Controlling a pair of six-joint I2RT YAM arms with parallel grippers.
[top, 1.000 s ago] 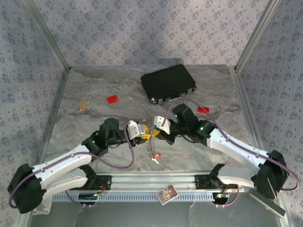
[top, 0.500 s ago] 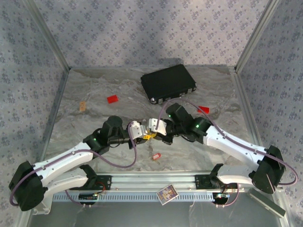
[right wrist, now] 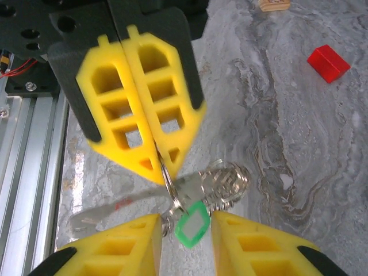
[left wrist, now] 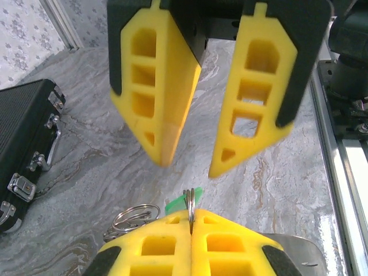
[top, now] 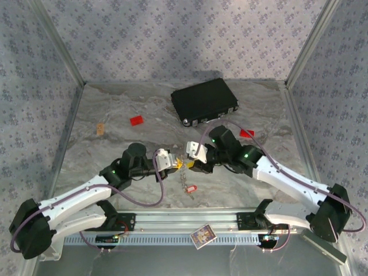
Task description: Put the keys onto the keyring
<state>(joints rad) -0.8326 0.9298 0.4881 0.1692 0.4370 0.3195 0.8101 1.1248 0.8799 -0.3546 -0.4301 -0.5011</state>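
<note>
Newly parted, the right end effector [left wrist: 192, 165] is flanking one green-tagged key [right wrist: 192, 225]; the left end effector [right wrist: 154, 167] is pinching the thin metal keyring [left wrist: 189, 200] (second key [top: 190, 188], red-tagged, nearby) above the marbled table [top: 115, 149].

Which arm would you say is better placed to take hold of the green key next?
Probably the right. The right pincer is open with the green key between its fingers, while the left pincer is shut on the metal ring.
</note>
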